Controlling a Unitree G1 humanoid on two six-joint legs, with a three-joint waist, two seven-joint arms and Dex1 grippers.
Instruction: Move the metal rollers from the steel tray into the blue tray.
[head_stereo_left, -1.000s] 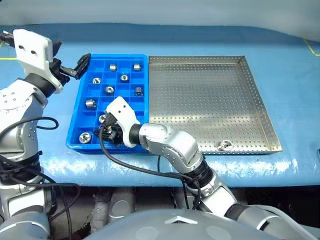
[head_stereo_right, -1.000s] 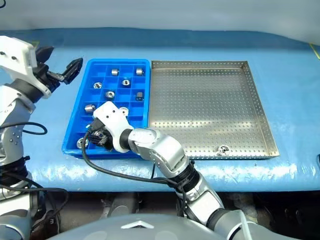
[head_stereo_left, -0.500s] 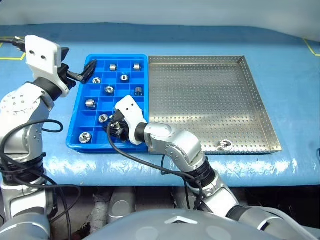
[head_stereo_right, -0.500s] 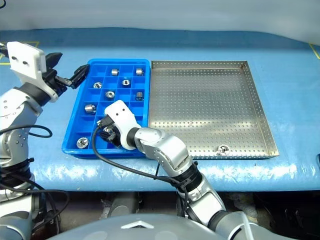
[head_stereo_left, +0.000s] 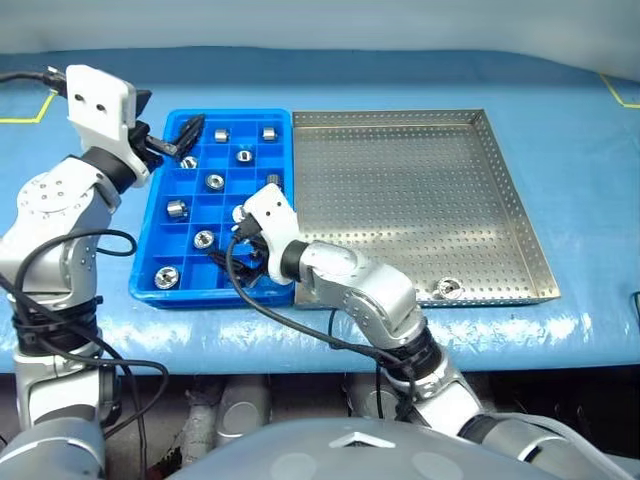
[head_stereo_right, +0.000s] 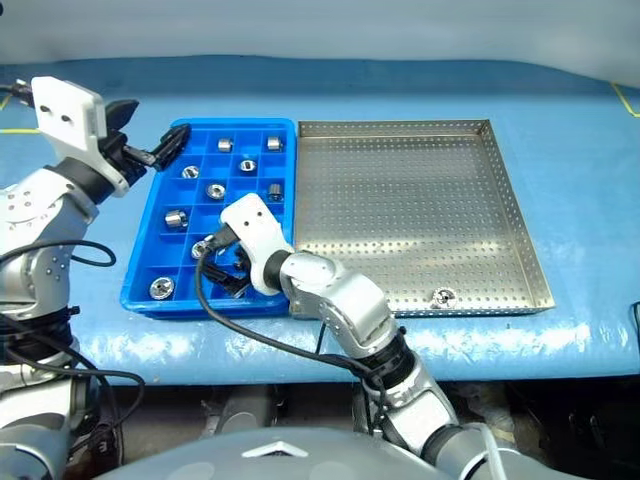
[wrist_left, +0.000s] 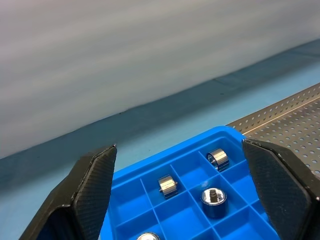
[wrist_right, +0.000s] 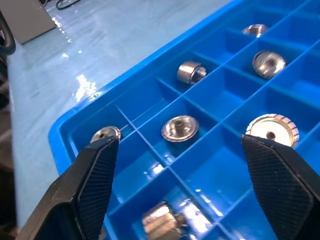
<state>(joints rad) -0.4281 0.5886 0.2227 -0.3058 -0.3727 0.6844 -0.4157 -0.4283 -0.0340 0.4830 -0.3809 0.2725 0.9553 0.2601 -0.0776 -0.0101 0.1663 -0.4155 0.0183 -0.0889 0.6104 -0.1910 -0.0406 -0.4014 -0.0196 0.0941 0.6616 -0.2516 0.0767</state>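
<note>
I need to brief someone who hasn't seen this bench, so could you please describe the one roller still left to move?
Find the large perforated steel tray to the right of the blue tray. Along its near rim, toward the right corner, lies a single shiny metal roller. It is the only roller on bare steel; all the others sit in blue compartments.

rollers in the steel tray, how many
1: a roller by the steel tray's near rim, toward its right corner. The right arm covers the tray's near left corner, so another could hide there.
</note>
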